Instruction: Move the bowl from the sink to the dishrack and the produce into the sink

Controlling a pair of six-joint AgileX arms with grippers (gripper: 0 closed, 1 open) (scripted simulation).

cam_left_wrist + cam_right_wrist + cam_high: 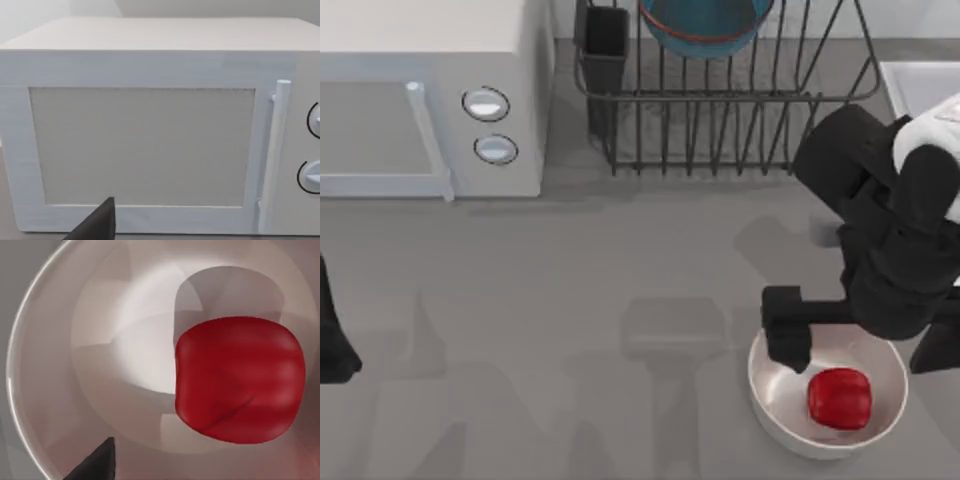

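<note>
One glossy red produce (pixel 839 398) sits in the white bowl (pixel 772 400) at the top view's lower right, probably light, stiff and slippery, best pinched across its flanks by the wide-open, empty right gripper (pixel 860 350) above it.

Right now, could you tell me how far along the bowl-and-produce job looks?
Done: the teal-blue bowl with the red-orange rim line sits in the dark wire dishrack.

In hand: the right gripper hangs over the plain white bowl holding the glossy red produce, not gripping it.

Left: carrying it to the white sink. The left arm is parked at the table's left edge.
</note>
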